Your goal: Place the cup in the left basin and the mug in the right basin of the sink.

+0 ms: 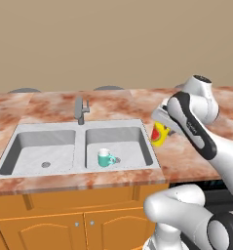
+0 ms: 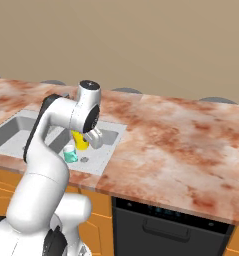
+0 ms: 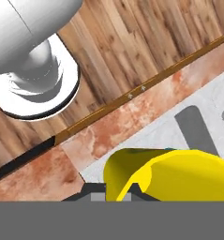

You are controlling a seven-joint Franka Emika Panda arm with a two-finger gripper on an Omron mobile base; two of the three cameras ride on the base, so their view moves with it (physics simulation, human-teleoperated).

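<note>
Cup (image 1: pixel 159 135), yellow, handleless: gripped in the closed gripper (image 3: pixel 114 190), raised over the right basin near the sink's right rim. Judged light, rigid, smooth-walled; best pinched across the rim. Mug (image 1: pixel 106 157), teal: upright in the right basin (image 1: pixel 137 136).

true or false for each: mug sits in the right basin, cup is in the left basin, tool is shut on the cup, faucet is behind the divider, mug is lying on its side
1. The mug sits in the right basin. True.
2. The cup is in the left basin. False: it is held up by the sink's right rim.
3. The tool is shut on the cup. True.
4. The faucet stands behind the divider. True.
5. The mug is lying on its side. False: it stands upright.
</note>
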